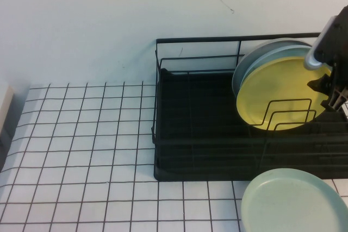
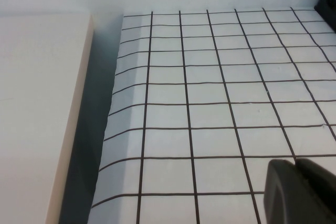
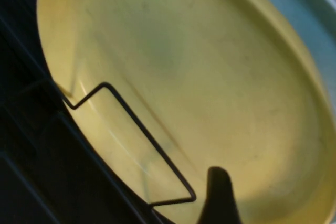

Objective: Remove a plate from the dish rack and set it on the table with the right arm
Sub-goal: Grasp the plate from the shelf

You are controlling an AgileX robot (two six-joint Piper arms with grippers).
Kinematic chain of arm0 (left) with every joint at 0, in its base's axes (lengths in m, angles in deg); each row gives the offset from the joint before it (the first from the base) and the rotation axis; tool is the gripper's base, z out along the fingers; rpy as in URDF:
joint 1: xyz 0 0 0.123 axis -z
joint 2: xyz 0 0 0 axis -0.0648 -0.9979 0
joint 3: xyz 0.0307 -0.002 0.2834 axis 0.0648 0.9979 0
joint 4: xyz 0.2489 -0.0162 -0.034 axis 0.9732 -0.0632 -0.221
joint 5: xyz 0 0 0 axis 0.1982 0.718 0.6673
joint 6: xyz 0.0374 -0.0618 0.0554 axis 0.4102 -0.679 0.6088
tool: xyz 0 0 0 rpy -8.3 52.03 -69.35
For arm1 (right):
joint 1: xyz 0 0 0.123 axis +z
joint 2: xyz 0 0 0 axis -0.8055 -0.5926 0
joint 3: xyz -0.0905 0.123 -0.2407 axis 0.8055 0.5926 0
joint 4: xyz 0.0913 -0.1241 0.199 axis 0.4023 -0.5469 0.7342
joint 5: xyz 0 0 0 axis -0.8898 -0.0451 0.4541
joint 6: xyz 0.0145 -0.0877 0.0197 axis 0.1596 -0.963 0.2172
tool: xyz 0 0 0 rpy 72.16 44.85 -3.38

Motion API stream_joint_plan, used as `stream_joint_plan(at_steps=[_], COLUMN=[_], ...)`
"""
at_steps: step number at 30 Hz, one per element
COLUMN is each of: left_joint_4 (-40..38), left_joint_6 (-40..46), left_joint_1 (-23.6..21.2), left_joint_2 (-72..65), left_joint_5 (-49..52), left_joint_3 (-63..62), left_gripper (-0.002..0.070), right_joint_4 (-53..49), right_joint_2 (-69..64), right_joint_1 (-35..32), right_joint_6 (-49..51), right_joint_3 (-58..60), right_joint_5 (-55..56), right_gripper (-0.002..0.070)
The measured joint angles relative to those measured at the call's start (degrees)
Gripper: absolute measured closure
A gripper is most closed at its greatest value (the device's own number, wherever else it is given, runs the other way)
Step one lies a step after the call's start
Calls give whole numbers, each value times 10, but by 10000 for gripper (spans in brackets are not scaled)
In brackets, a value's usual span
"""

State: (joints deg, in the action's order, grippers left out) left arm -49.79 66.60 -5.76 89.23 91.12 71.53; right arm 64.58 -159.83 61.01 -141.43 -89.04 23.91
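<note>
The yellow plate [image 1: 277, 93] stands upright in the dish rack [image 1: 217, 129] at far right, a pale green plate already on the worktop [image 1: 81, 134]; whether the right end effector [image 1: 329, 88] beside it or the left end effector [image 2: 302, 192], low over the worktop's left side, is open, I cannot tell.

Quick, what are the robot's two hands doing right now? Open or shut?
Left gripper: low over the table, holding nothing; open or shut cannot be told.
Right gripper: at the yellow plate in the dish rack; cannot be told either.
</note>
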Motion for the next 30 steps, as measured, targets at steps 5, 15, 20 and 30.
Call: stream_joint_plan(at_steps=[5, 15, 20, 30], left_joint_4=[0, 0, 0, 0], left_joint_6=[0, 0, 0, 0], left_joint_1=[0, 0, 0, 0], left_joint_2=[0, 0, 0, 0], left_joint_5=[0, 0, 0, 0], left_joint_3=[0, 0, 0, 0], left_gripper=[678, 678, 678, 678], right_joint_4=[6, 20, 30, 57], right_joint_2=[-23, -42, -42, 17], right_joint_1=[0, 0, 0, 0], right_joint_6=[-20, -28, -27, -30], right_joint_3=[-2, -3, -4, -4], right_joint_5=[12, 51, 66, 41], right_gripper=[212, 440, 631, 637])
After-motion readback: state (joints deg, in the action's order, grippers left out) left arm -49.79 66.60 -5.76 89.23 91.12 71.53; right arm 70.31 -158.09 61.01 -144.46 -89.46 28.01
